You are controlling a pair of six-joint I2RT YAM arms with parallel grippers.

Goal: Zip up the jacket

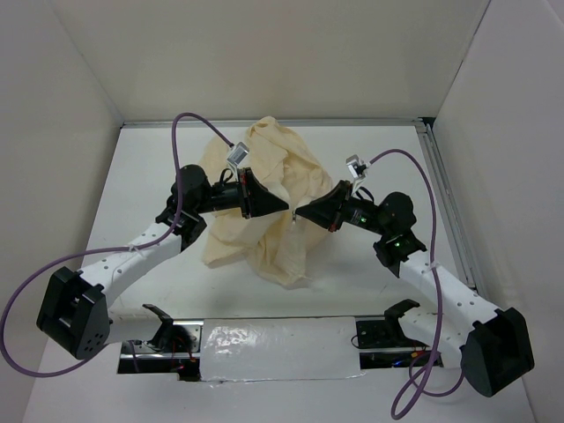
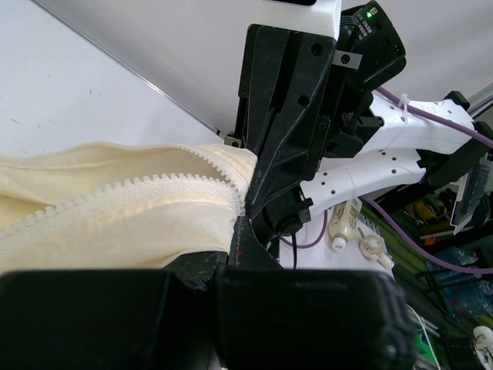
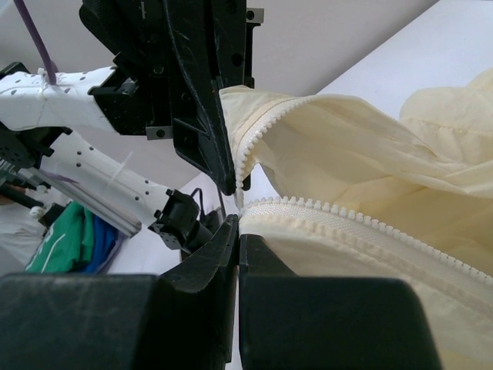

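The jacket [image 1: 280, 163] is light and limp, best held at its zipper [image 3: 339, 216] ends, where the left gripper [image 1: 284, 210] and right gripper [image 1: 302, 212] each seem pinched onto it.

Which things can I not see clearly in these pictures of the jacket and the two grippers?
- Zipper slider: in both wrist views the teeth end behind the left gripper and right gripper; too small from above.
- Sleeves: top view, lost in the jacket's folds.
- Jacket's left part: top view, under the left arm.
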